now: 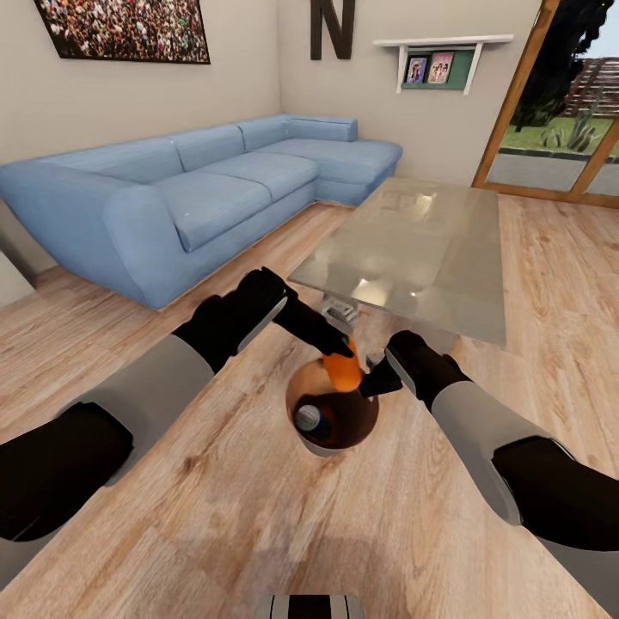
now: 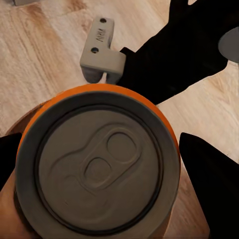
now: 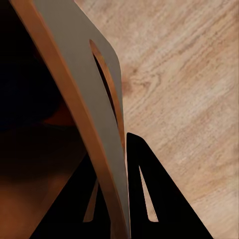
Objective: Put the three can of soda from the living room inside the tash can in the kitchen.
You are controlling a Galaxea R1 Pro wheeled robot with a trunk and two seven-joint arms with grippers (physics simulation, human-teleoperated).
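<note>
The trash can (image 1: 331, 430) stood on the wooden floor (image 1: 258, 516) of the living room, just in front of the near edge of the glass counter (image 1: 421, 249). The left pincer (image 1: 342, 351) was clamped on an orange soda can (image 1: 342, 368), holding it just above the bin's rim; from the left wrist the can's grey top (image 2: 97, 167) faced the camera, with black fingers (image 2: 211, 179) at its sides. A blue can (image 1: 311, 420) already lay inside the bin, against its left wall. The right pincer (image 1: 376, 381) gripped the bin's right rim, its fingers (image 3: 144, 199) set on either side of the thin grey-and-brown wall (image 3: 82, 99). The blue corner sofa (image 1: 189, 189) ran along the far left, under the crowd picture (image 1: 129, 30) and the black letter N (image 1: 333, 28).
</note>
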